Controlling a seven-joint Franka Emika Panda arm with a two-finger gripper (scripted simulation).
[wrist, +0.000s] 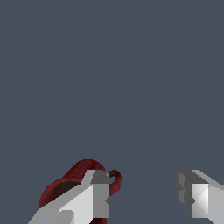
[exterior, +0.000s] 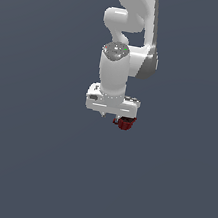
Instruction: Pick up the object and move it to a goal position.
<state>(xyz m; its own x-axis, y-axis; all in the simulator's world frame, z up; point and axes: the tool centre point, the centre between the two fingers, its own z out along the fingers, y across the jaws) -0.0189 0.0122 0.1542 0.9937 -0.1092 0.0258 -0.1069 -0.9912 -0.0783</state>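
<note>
In the wrist view the mug [wrist: 65, 186] sits outside one finger [wrist: 98, 197], mostly hidden behind it, handle poking past. The gripper [wrist: 146, 194] is spread wide with nothing between its fingers. The exterior view shows the mug [exterior: 124, 123] peeking beneath the gripper [exterior: 111, 115].

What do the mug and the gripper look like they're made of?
Mug: dark red, even matte colour with faint ribbing, maybe glazed ceramic or plastic; the render leaves it open. Gripper: white and grey flat-faced blocks with soft shading, looks like painted metal or hard plastic. Its jaws stand wide apart, the mug outside one of them.
</note>
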